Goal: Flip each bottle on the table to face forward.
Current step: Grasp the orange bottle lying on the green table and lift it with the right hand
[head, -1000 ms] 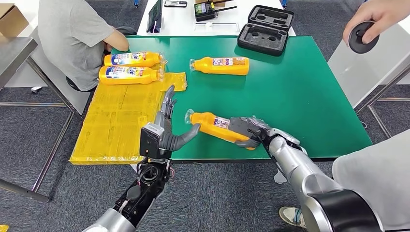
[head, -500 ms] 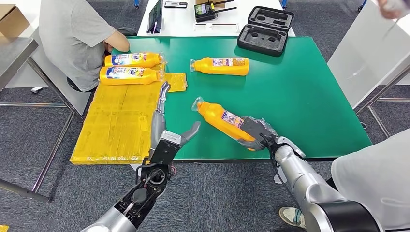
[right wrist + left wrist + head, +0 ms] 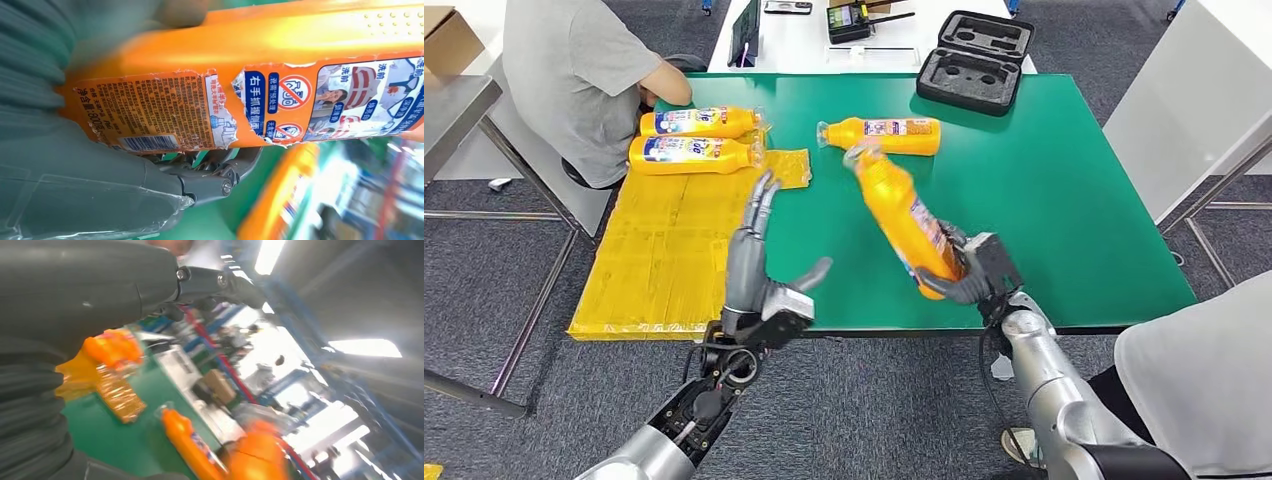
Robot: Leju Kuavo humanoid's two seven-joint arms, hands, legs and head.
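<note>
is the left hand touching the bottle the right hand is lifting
Apart. The head view shows the left hand open with green table between it and the raised bottle, which the right hand grips at its base.

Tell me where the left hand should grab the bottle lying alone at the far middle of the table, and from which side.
Probably the wide body of the far bottle, from above. It lies flat on the table with its narrow cap end pointing to the robot's left, and its long sides are free. The left hand is open.

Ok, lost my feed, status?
Right hand grips bottle, tilted up off table. Left hand open, empty. Far bottle close ahead.
</note>
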